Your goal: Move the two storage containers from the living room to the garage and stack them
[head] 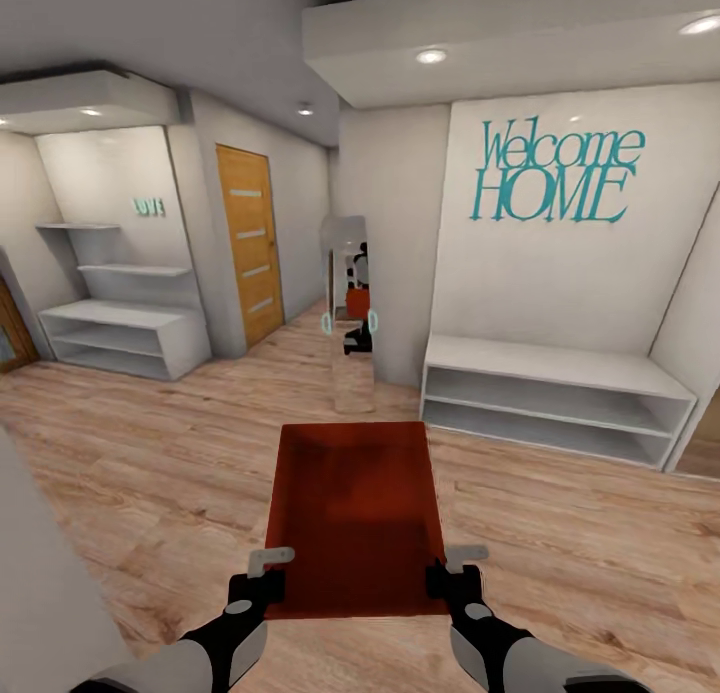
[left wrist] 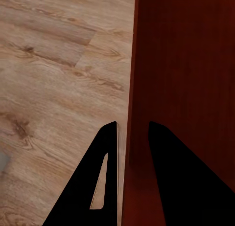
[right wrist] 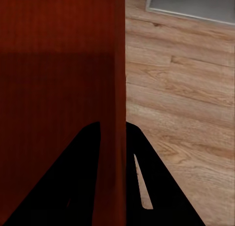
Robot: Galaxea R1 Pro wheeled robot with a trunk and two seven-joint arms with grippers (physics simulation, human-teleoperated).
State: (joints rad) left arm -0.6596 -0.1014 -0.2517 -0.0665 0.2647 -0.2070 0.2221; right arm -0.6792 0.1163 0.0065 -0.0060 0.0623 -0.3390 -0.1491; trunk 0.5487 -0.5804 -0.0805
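Wood-plank hallway floor (head: 150, 453), orange-red container (head: 355, 513) carried between both arms, left gripper (left wrist: 128, 138) and right gripper (right wrist: 113, 135) each clamped on a side wall.

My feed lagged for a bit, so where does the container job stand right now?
One storage container is picked up: the left end effector and right end effector each pinch a side wall. In hand: carrying it over a light wood floor, past a Welcome HOME wall sign and white bench. Left: reach the garage, set it down, stack the second.
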